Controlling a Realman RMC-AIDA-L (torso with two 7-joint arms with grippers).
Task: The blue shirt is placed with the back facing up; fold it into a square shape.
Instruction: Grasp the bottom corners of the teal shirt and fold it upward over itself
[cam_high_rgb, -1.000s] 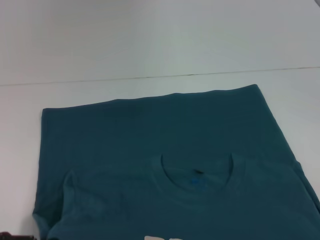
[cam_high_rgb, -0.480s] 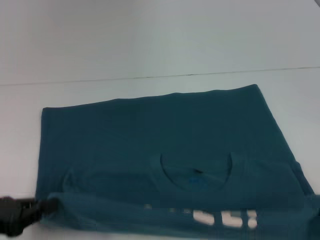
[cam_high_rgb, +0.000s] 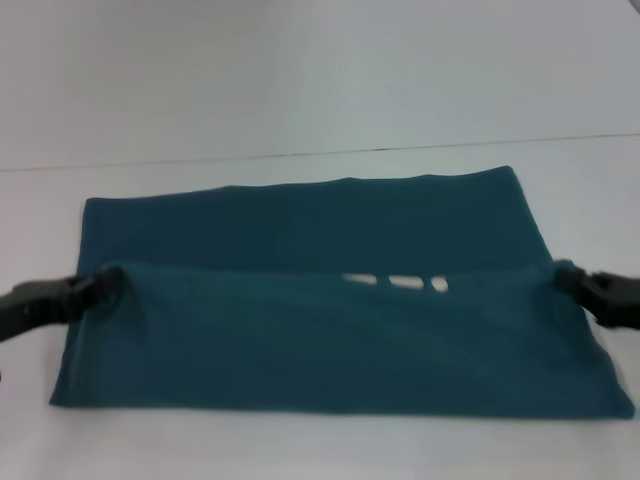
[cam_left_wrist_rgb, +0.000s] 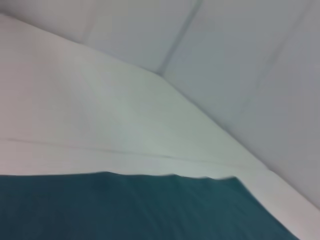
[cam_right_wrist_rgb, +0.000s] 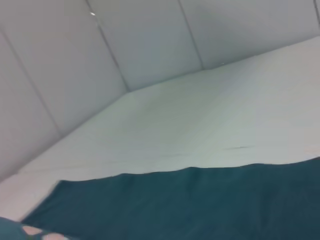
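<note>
Head view: left claw (cam_high_rgb: 100, 287) and right claw (cam_high_rgb: 568, 277) each clamp the blue shirt (cam_high_rgb: 330, 340) at its folded edge's ends.

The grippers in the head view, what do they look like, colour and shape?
Both are black. The left gripper tapers from a chunky dark body into a narrower tip; the right gripper is similarly blocky. No cables, markings or sleeves are visible, and the wrist views show neither.

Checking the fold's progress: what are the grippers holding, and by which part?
The blue shirt: left gripper and right gripper each pinch one end of its folded-over edge.
</note>
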